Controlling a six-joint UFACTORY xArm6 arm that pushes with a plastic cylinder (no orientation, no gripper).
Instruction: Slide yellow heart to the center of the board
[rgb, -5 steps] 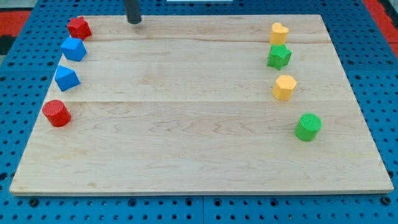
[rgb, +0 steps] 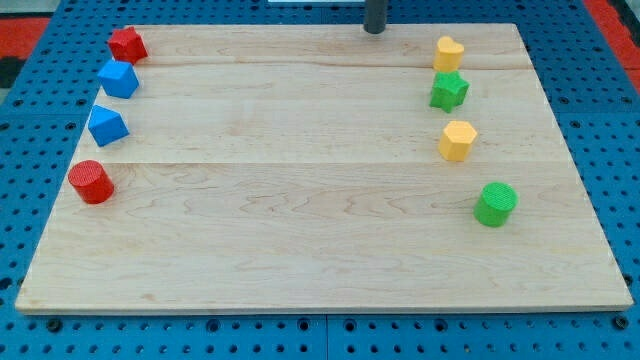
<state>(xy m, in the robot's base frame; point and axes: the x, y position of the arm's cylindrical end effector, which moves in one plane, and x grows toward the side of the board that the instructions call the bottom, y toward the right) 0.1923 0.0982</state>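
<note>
The yellow heart (rgb: 449, 52) sits near the board's top right corner, first in a column of blocks down the right side. My tip (rgb: 374, 30) is at the board's top edge, to the left of the yellow heart and apart from it. The rest of the rod runs out of the view's top. The wooden board (rgb: 300, 200) fills most of the view.
Below the heart stand a green star (rgb: 448, 91), a yellow hexagon (rgb: 457, 140) and a green cylinder (rgb: 495, 204). Down the left side stand a red star (rgb: 127, 45), two blue blocks (rgb: 118, 78) (rgb: 106, 125) and a red cylinder (rgb: 92, 182).
My tip has moved right along the board's top edge, from the top left toward the yellow heart. No block has moved.
</note>
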